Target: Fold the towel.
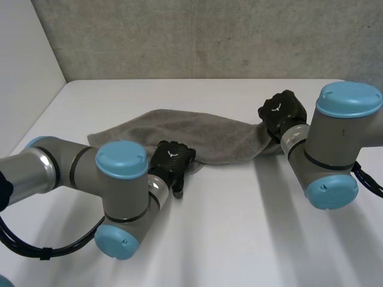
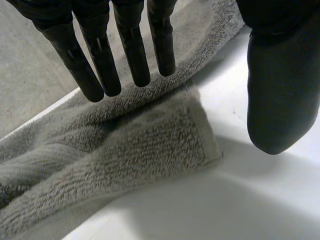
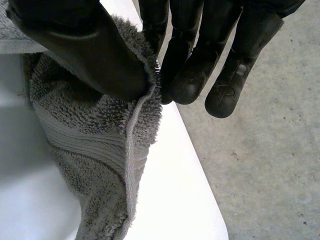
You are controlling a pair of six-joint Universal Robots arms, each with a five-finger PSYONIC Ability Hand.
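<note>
A grey towel lies bunched in a long band across the middle of the white table. My left hand is at the towel's near edge, towards its left end. In the left wrist view its fingers are straight and hover over a rolled fold of the towel, with the thumb spread apart over bare table. My right hand holds the towel's right end slightly lifted. In the right wrist view the thumb and fingers pinch the hemmed edge of the towel.
The table's far edge runs just behind my right hand, with the concrete wall beyond it. A grey wall stands behind the table. Bare tabletop stretches in front of the towel between the two arms.
</note>
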